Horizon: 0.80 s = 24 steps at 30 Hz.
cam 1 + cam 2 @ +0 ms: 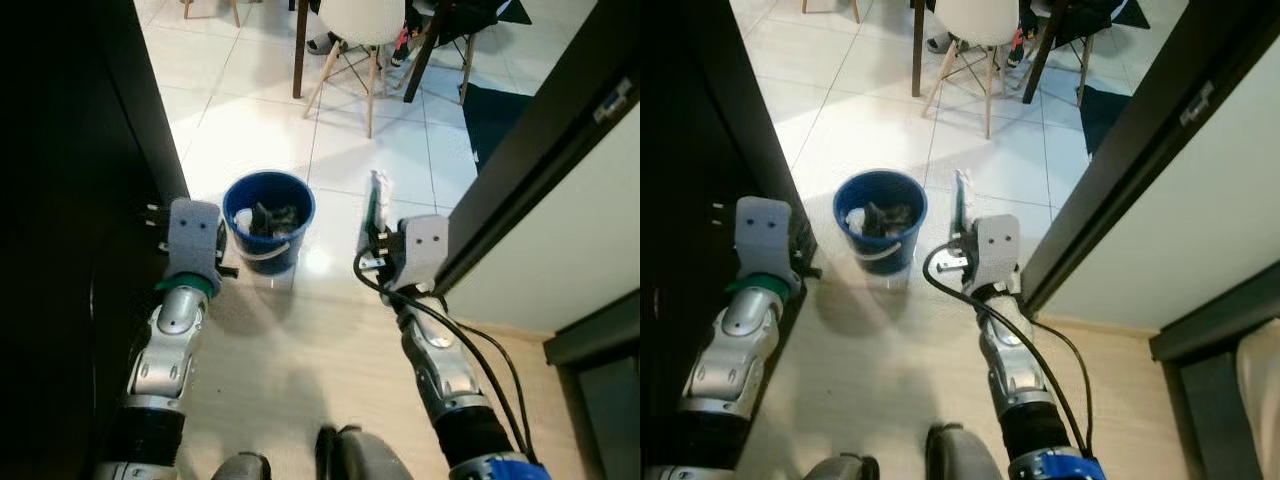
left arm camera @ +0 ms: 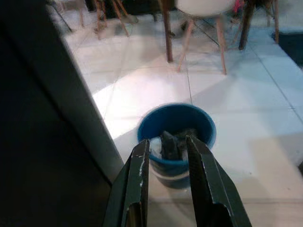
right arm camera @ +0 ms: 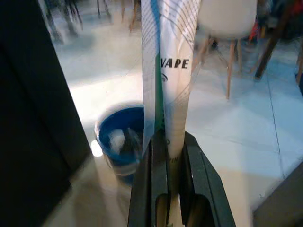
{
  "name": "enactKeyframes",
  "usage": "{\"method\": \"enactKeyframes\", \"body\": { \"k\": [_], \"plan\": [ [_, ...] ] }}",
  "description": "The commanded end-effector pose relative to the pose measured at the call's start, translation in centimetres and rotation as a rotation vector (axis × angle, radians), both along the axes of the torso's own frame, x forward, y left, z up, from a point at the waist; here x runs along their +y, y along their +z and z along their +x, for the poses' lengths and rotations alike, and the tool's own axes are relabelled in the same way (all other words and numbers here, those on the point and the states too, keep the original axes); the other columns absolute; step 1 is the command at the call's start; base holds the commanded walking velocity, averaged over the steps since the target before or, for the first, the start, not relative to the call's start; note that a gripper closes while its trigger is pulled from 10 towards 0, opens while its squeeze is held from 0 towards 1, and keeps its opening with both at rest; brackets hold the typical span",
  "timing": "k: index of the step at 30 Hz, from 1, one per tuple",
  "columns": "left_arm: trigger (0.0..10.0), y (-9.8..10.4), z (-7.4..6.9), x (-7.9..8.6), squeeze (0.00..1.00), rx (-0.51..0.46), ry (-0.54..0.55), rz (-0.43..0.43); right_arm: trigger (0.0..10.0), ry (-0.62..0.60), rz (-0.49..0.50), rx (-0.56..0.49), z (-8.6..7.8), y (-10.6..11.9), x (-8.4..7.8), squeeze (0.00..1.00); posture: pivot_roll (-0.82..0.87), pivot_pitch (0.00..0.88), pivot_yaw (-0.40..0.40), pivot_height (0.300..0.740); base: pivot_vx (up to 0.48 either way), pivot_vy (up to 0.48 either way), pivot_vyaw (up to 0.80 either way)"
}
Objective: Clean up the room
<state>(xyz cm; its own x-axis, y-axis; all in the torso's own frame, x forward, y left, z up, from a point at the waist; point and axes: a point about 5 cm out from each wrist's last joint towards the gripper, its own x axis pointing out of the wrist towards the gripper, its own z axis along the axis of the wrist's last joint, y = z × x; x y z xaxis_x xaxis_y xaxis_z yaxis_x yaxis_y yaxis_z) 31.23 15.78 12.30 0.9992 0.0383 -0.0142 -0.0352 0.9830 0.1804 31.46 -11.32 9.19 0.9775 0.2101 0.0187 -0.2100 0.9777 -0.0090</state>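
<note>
The blue bucket [image 1: 268, 219] stood on the white tiled floor [image 1: 330, 150] just ahead of the robot, between its two raised arms and already part full of dark and pale rubbish. A dark cabinet wall [image 1: 70, 200] rose close on the left, and a dark door frame [image 1: 540, 150] ran along the right. Farther off stood a white chair [image 1: 362, 30] with wooden legs.

The right gripper [image 3: 169, 146] was clamped on a flat white packet [image 3: 169, 56] with green print and the word "VAPE" on it. The packet's long axis ran crosswise to the fingers, standing upright from them. From that gripper the bucket lay forward and to the robot's left, lower than the packet's tip; the packet was beside the bucket's rim, not over its mouth.

The left gripper [image 2: 165, 151] held nothing, its fingers a little apart, and it pointed straight at the bucket from the left side. It sat nearer the bucket than the right one.

The next move likely needs the right arm to swing left until the packet hangs above the bucket's opening before letting go.
</note>
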Motion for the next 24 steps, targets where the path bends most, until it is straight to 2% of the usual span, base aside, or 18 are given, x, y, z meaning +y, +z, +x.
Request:
{"method": "enactKeyframes", "body": {
  "k": [1, 2, 3, 5, 6, 8, 10, 11, 20, 24],
  "plan": [
    [10.0, -1.0, -0.4, 0.2, 0.0, 0.033, 0.004, 0.006, 10.0, -0.006, -0.015, 0.036, -0.3, -0.8, -0.1, 0.0, -0.01, 0.08, -0.007, 0.74, 0.48, 0.0, 0.0],
    [10.0, -1.5, -0.6, 0.3, 0.0, 0.045, 0.003, 0.014, 10.0, -0.011, -0.031, 0.055, -0.4, -1.2, -0.2, 0.0, -0.01, 0.08, -0.007, 0.74, 0.48, 0.0, 0.0],
    [10.0, -2.8, -1.1, 0.7, 0.0, 0.089, 0.007, 0.02, 10.0, -0.044, -0.067, 0.115, -0.6, -2.5, -0.9, 0.0, 0.0, 0.08, -0.008, 0.74, 0.48, 0.0, 0.0],
    [10.0, -2.8, -1.1, 0.7, 0.0, 0.089, 0.007, 0.02, 10.0, -0.044, -0.067, 0.115, -0.6, -2.5, -0.9, 0.0, 0.0, 0.08, -0.008, 0.74, 0.48, 0.0, 0.0],
    [10.0, -3.7, -1.5, 0.9, 0.0, 0.119, 0.01, 0.024, 10.0, -0.068, -0.093, 0.155, -0.8, -3.3, -1.3, 0.0, -0.01, 0.081, -0.007, 0.74, 0.48, 0.0, 0.0],
    [10.0, -3.7, -1.5, 0.9, 0.0, 0.119, 0.01, 0.024, 10.0, -0.068, -0.093, 0.155, -0.8, -3.3, -1.3, 0.0, -0.01, 0.081, -0.007, 0.74, 0.48, 0.0, 0.0],
    [10.0, -4.9, -2.2, 1.2, 0.0, 0.161, 0.015, 0.02, 10.0, -0.088, -0.08, 0.183, -1.1, -4.0, -1.9, 0.0, 0.0, 0.082, -0.009, 0.74, 0.48, 0.0, 0.0],
    [10.0, -4.9, -2.2, 1.2, 0.0, 0.161, 0.015, 0.02, 10.0, -0.088, -0.08, 0.183, -1.1, -4.0, -1.9, 0.0, 0.0, 0.082, -0.009, 0.74, 0.48, 0.0, 0.0],
    [10.0, -4.5, -1.8, 0.4, 0.0, 0.144, -0.017, -0.001, 10.0, -0.071, -0.019, 0.049, -0.3, -2.0, -1.3, 0.0, 0.0, 0.083, -0.008, 0.74, 0.48, 0.0, 0.0],
    [10.0, -4.3, -1.7, 0.1, 0.0, 0.137, -0.037, -0.01, 10.0, -0.068, -0.01, 0.027, -0.1, -1.6, -1.1, 0.0, 0.0, 0.086, -0.006, 0.74, 0.48, 0.0, 0.0]
  ]
}}
